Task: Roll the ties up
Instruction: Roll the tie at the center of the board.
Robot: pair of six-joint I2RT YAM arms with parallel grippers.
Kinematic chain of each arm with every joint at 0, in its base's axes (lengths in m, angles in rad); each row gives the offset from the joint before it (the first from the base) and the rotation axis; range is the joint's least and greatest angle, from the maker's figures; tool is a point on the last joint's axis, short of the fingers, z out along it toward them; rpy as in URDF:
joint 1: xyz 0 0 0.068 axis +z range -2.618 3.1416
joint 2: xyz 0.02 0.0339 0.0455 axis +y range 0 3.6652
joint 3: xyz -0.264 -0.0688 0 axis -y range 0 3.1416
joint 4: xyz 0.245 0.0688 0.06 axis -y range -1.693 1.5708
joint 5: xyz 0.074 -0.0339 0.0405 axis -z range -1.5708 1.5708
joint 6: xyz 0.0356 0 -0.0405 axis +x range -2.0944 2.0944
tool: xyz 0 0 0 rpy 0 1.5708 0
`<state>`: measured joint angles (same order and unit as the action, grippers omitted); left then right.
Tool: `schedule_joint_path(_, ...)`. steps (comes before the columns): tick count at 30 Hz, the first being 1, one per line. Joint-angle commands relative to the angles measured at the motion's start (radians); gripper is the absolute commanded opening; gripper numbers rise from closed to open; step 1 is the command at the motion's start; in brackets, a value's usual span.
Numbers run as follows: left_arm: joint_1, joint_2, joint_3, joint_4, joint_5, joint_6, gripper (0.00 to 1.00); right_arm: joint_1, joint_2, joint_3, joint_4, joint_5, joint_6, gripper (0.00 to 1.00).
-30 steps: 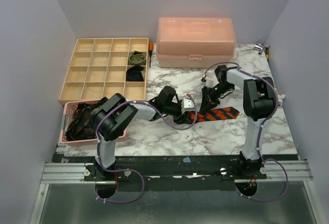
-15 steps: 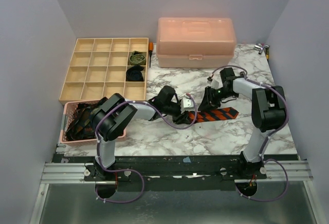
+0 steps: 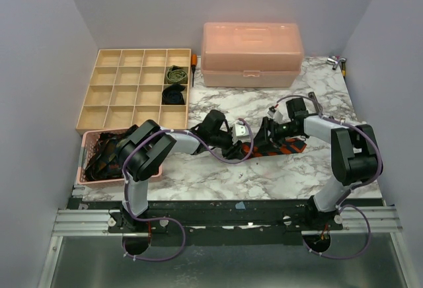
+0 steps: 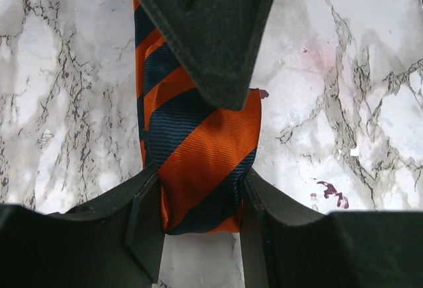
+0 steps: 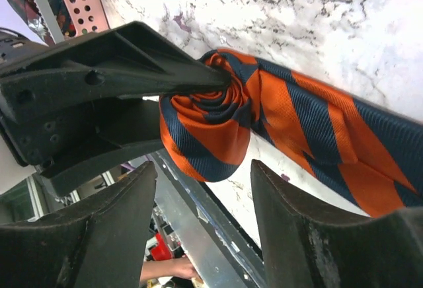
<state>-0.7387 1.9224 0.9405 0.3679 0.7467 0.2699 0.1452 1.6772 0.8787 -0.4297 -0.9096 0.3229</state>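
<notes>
While left pincer point(image 4: 200, 199) clamps striped tie point(image 4: 198, 143) (part rolled), right pincer point(image 5: 203, 169) gapes

Ribbed woven cloth tie point(image 4: 198, 149), matt plastic left end effector point(image 4: 198, 185), glossy marbled tabletop point(image 4: 344, 103)

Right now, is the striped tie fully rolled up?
No: only one end of the striped tie is coiled; a flat length trails across the table.
</notes>
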Motion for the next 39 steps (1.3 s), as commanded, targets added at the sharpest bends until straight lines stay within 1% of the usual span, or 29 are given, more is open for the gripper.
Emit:
schedule_joint_path(1,0.007,0.033,-0.006,-0.065,-0.034,-0.037,0.0,0.016,0.055,-0.006,0.129,-0.054,0.069,0.6)
schedule_joint_path(3,0.007,0.038,-0.002,-0.063,-0.035,-0.045,0.0,0.027,0.088,0.015,0.15,-0.066,0.079,0.57)
schedule_joint_path(6,0.007,0.045,0.009,-0.064,-0.043,-0.057,0.01,0.047,0.126,0.032,0.169,-0.089,0.087,0.43)
schedule_joint_path(8,0.006,0.045,0.013,-0.069,-0.044,-0.057,0.02,0.05,0.14,0.043,0.159,-0.087,0.073,0.28)
schedule_joint_path(10,0.007,0.042,0.01,-0.062,-0.038,-0.053,0.05,0.048,0.153,0.082,0.101,-0.039,0.022,0.1)
schedule_joint_path(11,0.007,0.04,0.006,-0.057,-0.032,-0.046,0.08,0.048,0.16,0.107,0.07,-0.009,-0.001,0.04)
schedule_joint_path(12,0.007,0.038,0.003,-0.055,-0.026,-0.035,0.1,0.048,0.172,0.136,0.042,0.017,-0.037,0.0)
schedule_joint_path(16,0.007,0.043,0.003,-0.044,-0.02,-0.011,0.29,0.048,0.238,0.202,-0.035,0.117,-0.114,0.0)
schedule_joint_path(21,0.007,0.042,0.008,-0.024,-0.007,0.0,0.49,0.048,0.339,0.24,-0.09,0.213,-0.172,0.0)
schedule_joint_path(23,0.009,0.027,-0.011,0.016,-0.001,-0.011,0.55,0.045,0.377,0.251,-0.108,0.244,-0.186,0.0)
schedule_joint_path(25,0.01,0.008,-0.037,0.067,0.002,-0.031,0.65,0.043,0.403,0.259,-0.119,0.268,-0.191,0.0)
schedule_joint_path(29,0.012,-0.011,-0.066,0.156,-0.016,-0.09,0.75,0.045,0.433,0.272,-0.13,0.299,-0.202,0.0)
schedule_joint_path(33,0.012,0.001,-0.056,0.222,-0.025,-0.149,0.79,0.043,0.464,0.287,-0.155,0.319,-0.225,0.0)
schedule_joint_path(35,0.012,0.02,-0.03,0.229,-0.026,-0.186,0.76,0.045,0.467,0.29,-0.155,0.31,-0.237,0.0)
schedule_joint_path(37,0.01,0.047,0.005,0.224,-0.025,-0.226,0.67,0.045,0.473,0.292,-0.161,0.3,-0.246,0.0)
schedule_joint_path(39,0.005,0.069,0.033,0.196,-0.049,-0.23,0.5,0.045,0.47,0.296,-0.165,0.284,-0.249,0.0)
